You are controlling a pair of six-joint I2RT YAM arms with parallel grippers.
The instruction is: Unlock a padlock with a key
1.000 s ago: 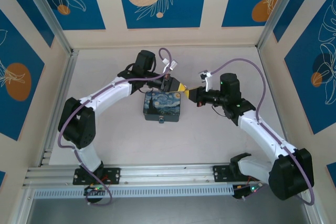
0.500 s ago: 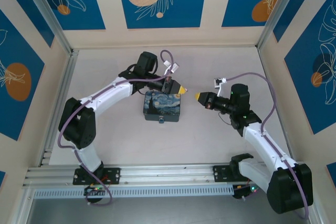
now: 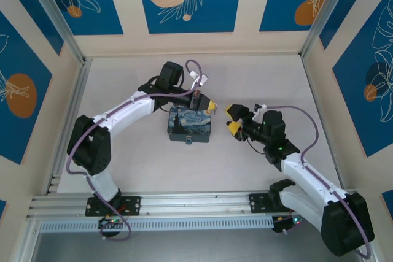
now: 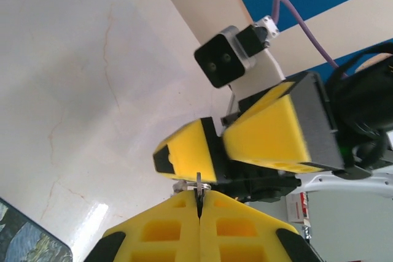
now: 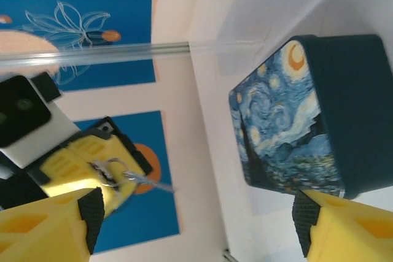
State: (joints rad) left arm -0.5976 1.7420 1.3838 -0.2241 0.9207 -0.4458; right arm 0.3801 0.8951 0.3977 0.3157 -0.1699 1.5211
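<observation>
- Holding the key (image 4: 198, 189) is my left pincer (image 3: 206, 104): its yellow pads are pressed flat together, and the thin dark sliver stands up out of the seam between them.
- A small wire ring (image 4: 183, 185) hangs on the key just above the pads. From my right wrist, the ring and a silvery tip jut out from those pads against a blue wall panel (image 5: 141, 207).
- My left pincer hangs at the far right corner of the box (image 3: 190, 124). This rectangular box, printed with a swirling blue and yellow night sky, lies on the pale desk (image 3: 135, 157) between my two arms.
- My right pincer (image 3: 233, 119) stands wide with nothing between its fingers, one yellow fingertip lying farther up the desk than the other.
- It is just to the right of the box and near my left pincer, apart from both, with its tips pointing toward the key.
- From my left wrist, the right pincer's two yellow fingers sit right behind the key, and that arm's wrist camera (image 4: 224, 62) shows above them.
- From my right wrist, the box's printed top and dark side show between my spread fingertips.
- A tiny bluish speck on the near side of the box, which I take for the padlock (image 3: 187, 140), is too small to tell more about; neither pincer touches it.
</observation>
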